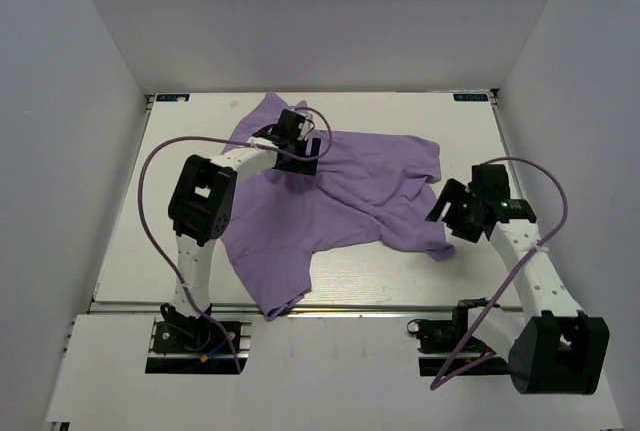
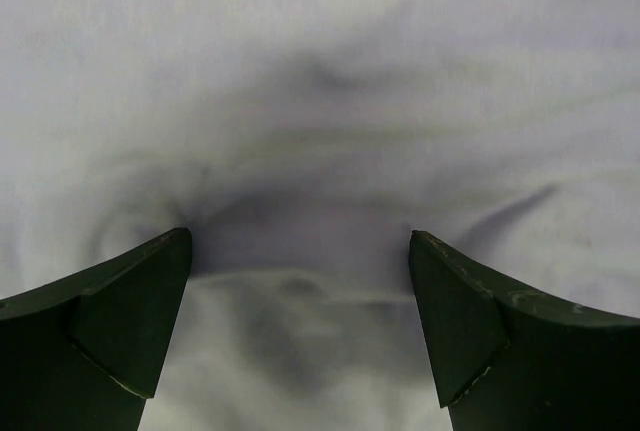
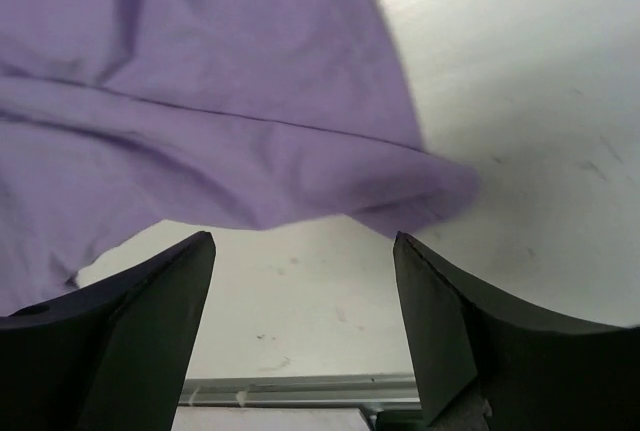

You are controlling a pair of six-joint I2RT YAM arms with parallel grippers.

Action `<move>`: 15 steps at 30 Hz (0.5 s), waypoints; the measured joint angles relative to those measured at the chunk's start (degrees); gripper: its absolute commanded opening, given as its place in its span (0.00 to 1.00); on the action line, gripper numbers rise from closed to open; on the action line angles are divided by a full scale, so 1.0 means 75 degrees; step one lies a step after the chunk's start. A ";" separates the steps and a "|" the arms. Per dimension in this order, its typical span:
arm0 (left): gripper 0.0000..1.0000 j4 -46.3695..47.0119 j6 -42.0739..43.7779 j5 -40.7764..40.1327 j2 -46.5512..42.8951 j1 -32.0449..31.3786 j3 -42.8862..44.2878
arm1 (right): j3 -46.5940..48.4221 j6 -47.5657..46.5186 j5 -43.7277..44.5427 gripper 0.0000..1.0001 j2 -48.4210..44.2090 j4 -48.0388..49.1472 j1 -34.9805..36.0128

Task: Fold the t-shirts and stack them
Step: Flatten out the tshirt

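Observation:
One lavender t-shirt (image 1: 330, 201) lies spread and rumpled across the middle of the white table. My left gripper (image 1: 303, 160) is down over its upper left part, jaws open, empty. The left wrist view shows only pale wrinkled cloth (image 2: 320, 151) close under the open left gripper (image 2: 300, 251). My right gripper (image 1: 447, 213) hovers open and empty by the shirt's right edge. In the right wrist view the shirt's edge (image 3: 220, 111) lies just beyond the open right gripper (image 3: 304, 251), with bare table between the fingers.
The white table (image 1: 420, 271) ends at a metal rail along its near edge (image 3: 300, 389). Grey walls (image 1: 60, 151) enclose the left, right and back. Purple cables (image 1: 150, 166) loop from both arms.

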 measured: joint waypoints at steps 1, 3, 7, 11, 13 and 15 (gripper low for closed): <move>1.00 -0.0017 0.0003 -0.0003 -0.0122 0.0000 -0.0137 | -0.0023 -0.0093 -0.0248 0.78 0.0189 0.0289 0.0073; 1.00 -0.0070 -0.0009 -0.0035 -0.0466 0.0000 -0.0475 | -0.0032 -0.0280 -0.0574 0.78 0.0632 0.0720 0.0297; 1.00 -0.0044 -0.0239 -0.0131 -0.1518 -0.0003 -0.1705 | -0.0087 -0.0513 -0.0615 0.79 0.1390 0.1303 0.0804; 1.00 0.0029 -0.0708 -0.0128 -0.3016 0.0000 -0.3544 | -0.0274 -0.0554 -0.0597 0.79 0.1754 0.1859 0.0947; 1.00 0.0032 -0.0956 -0.0099 -0.3596 0.0000 -0.4229 | -0.0274 -0.0516 -0.0592 0.79 0.2060 0.2165 0.0956; 1.00 0.0038 -0.1166 -0.0082 -0.3975 0.0000 -0.4741 | -0.0312 -0.0469 -0.0586 0.79 0.2454 0.2372 0.0973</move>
